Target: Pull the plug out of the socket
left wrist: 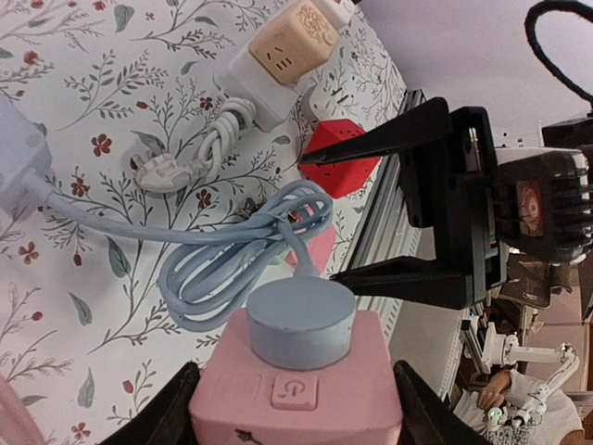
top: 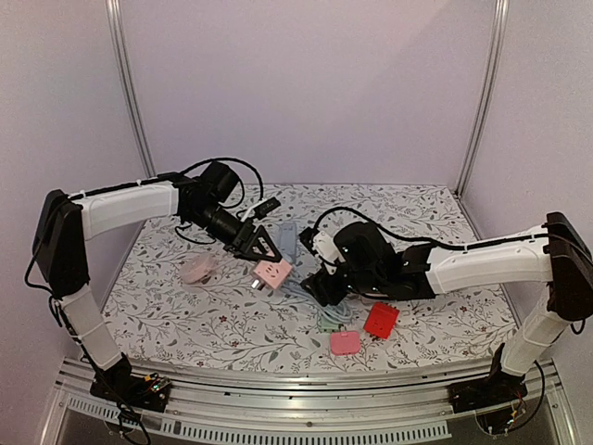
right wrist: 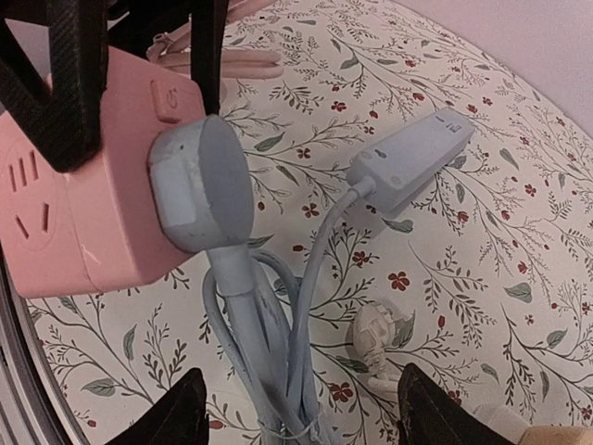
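A pink socket cube (left wrist: pixel 306 394) with a power button is clamped between my left gripper's (left wrist: pixel 296 422) black fingers and held above the table; it also shows in the top view (top: pixel 273 273) and the right wrist view (right wrist: pixel 83 209). A round light-blue plug (left wrist: pixel 301 320) sits in its face, and the plug's bundled blue cable (right wrist: pixel 269 357) hangs down. My right gripper (right wrist: pixel 301 422) is open and empty, its fingers on either side of the cable bundle just below the plug (right wrist: pixel 199 185). In the top view it (top: pixel 320 283) is right of the cube.
The cable leads to a light-blue power strip (right wrist: pixel 412 158) lying on the floral table. A white plug (right wrist: pixel 380 334), a beige-and-white strip (left wrist: pixel 287 56), a red cube (top: pixel 381 320), a pink flat block (top: pixel 345 342) and a pink item (top: pixel 197 269) lie around.
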Action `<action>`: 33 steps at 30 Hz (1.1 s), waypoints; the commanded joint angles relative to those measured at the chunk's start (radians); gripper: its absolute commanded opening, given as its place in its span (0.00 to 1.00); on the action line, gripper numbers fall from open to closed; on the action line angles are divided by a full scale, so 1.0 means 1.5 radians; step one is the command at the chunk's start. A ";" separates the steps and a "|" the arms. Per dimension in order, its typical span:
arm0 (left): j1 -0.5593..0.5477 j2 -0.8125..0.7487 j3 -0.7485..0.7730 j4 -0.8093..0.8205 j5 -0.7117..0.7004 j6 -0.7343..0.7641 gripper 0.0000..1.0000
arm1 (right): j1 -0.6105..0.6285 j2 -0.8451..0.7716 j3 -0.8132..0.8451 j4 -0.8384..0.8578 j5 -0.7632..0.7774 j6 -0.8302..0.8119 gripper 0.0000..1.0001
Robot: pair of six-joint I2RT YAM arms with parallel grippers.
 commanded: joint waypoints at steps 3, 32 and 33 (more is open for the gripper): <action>-0.010 -0.001 0.032 0.014 0.055 0.014 0.21 | -0.001 0.038 0.036 0.010 -0.024 -0.030 0.64; -0.004 -0.034 0.015 0.046 -0.142 -0.016 0.78 | 0.008 0.069 0.072 0.037 0.040 0.014 0.00; -0.002 -0.045 0.007 0.057 -0.163 -0.020 0.83 | 0.009 0.070 0.071 0.037 0.045 0.021 0.00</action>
